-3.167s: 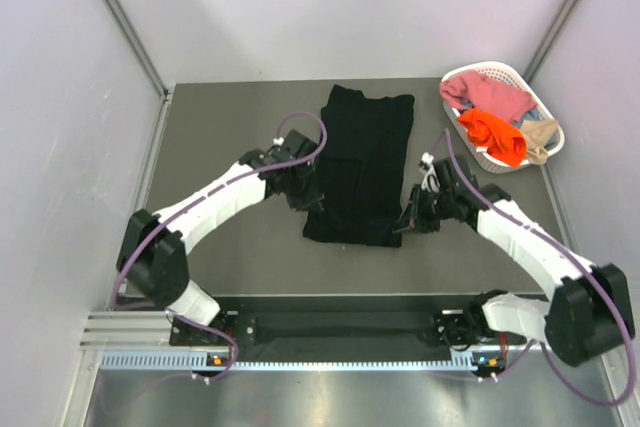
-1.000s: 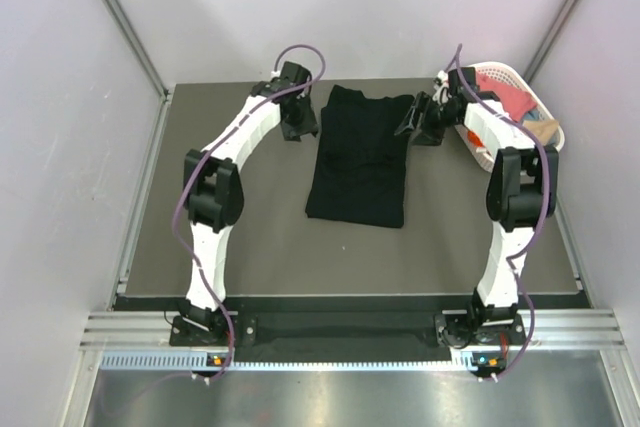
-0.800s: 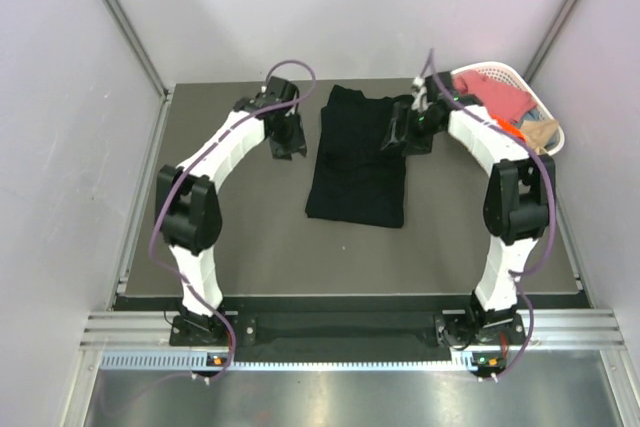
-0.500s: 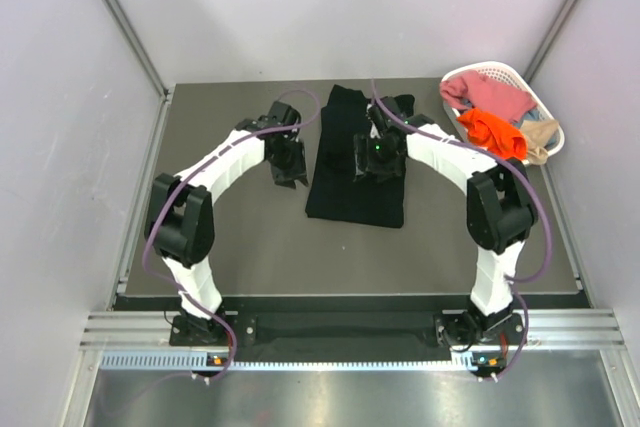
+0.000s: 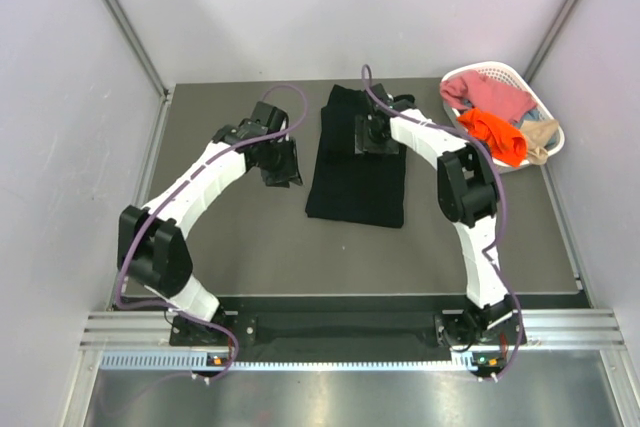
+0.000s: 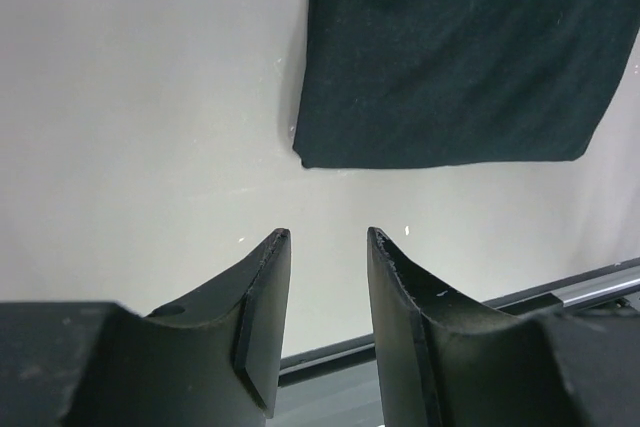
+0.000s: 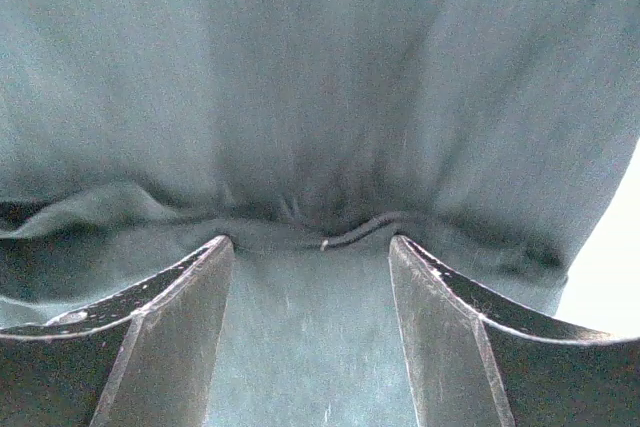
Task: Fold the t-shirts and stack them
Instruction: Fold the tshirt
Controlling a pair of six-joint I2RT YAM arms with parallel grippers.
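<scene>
Seen from above, the right hand [image 5: 375,137] covered a patch of the black t-shirt [image 5: 356,182] near its far end, and its dark fingers were too small to tell apart. The right wrist view was blurred, the cloth running off all four edges. The left wrist view cut the shirt off at the top and upper right. In the basket [image 5: 505,69], the orange t-shirt [image 5: 492,134] hid part of the beige t-shirt [image 5: 541,137].

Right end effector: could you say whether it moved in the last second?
Yes; the right end effector moved left, away from the white basket, over the black t-shirt.
</scene>
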